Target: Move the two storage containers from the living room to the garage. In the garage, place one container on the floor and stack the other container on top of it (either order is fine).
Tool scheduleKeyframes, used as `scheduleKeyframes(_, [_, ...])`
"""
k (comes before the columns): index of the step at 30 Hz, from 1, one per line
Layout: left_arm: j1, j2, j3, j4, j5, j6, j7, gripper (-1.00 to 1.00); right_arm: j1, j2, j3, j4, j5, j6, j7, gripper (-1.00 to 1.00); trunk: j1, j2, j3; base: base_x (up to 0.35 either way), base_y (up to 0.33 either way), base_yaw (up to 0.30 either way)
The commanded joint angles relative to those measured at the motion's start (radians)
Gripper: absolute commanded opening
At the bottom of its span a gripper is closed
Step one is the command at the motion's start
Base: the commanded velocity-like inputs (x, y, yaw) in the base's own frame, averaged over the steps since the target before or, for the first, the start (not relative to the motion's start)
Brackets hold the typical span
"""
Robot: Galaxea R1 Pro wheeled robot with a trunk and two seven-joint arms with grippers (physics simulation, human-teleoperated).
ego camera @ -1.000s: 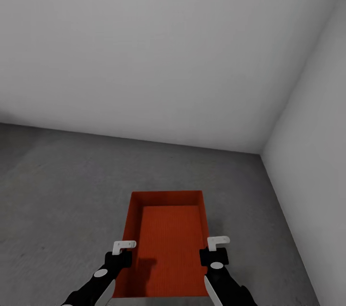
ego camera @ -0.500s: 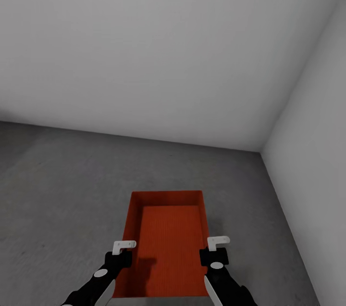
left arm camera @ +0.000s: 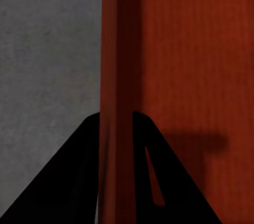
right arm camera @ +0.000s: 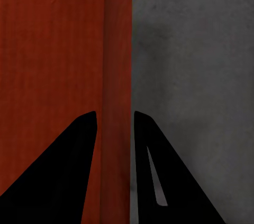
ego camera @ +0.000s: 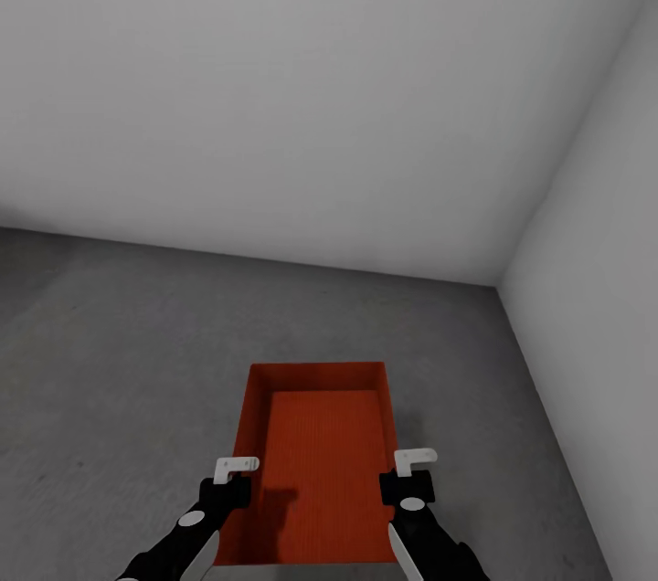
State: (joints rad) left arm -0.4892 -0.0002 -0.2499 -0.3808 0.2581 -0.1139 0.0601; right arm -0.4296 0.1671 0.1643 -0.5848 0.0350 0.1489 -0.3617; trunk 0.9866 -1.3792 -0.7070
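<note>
Both grippers clamp one orange-red storage container (ego camera: pixel 315 462) by its long side walls: the left gripper (ego camera: pixel 236 469) straddles the left wall and the right gripper (ego camera: pixel 414 460) the right wall, each with one finger inside the bin and one outside. Up close, the left gripper's dark fingers (left arm camera: pixel 79 182) pinch the red wall (left arm camera: pixel 116 76) between them, and the right gripper's fingers (right arm camera: pixel 159 176) do likewise. Below the bin is the grey concrete floor (ego camera: pixel 119 362) of the garage, near a corner of plain white walls (ego camera: pixel 302 79).
</note>
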Motion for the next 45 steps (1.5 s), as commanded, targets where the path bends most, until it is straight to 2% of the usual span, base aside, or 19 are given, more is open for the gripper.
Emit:
scheduleKeyframes(1, [-0.002,0.002,-0.008,-0.001,0.002,-0.004,0.014,-1.0,0.0,-0.018,0.011,0.002,0.027,0.011,-0.013,-1.0,0.004,-0.008,-0.004,0.0,0.0,0.0])
scheduleKeyframes(10, [-0.002,0.002,-0.008,-0.001,0.003,-0.004,0.014,-1.0,0.0,-0.018,0.011,0.002,0.027,0.011,-0.013,-1.0,0.008,-0.015,-0.007,0.0,0.0,0.0])
scheduleKeyframes(25, [-0.002,0.002,-0.008,-0.001,0.003,-0.004,0.014,-1.0,0.0,-0.018,0.011,0.002,0.027,0.011,-0.013,-1.0,0.065,-0.12,-0.054,0.0,0.0,0.0])
scheduleKeyframes(32, [-0.002,0.002,-0.008,-0.001,0.003,-0.004,0.014,-1.0,0.0,-0.018,0.011,0.002,0.026,0.011,-0.013,-1.0,0.065,-0.12,-0.057,0.0,0.0,0.0])
scheduleKeyframes(45, [-0.002,0.002,-0.008,-0.001,0.003,-0.004,0.014,-1.0,0.0,-0.018,0.011,0.002,0.026,0.011,-0.011,-1.0,0.065,-0.12,-0.077,0.0,0.0,0.0])
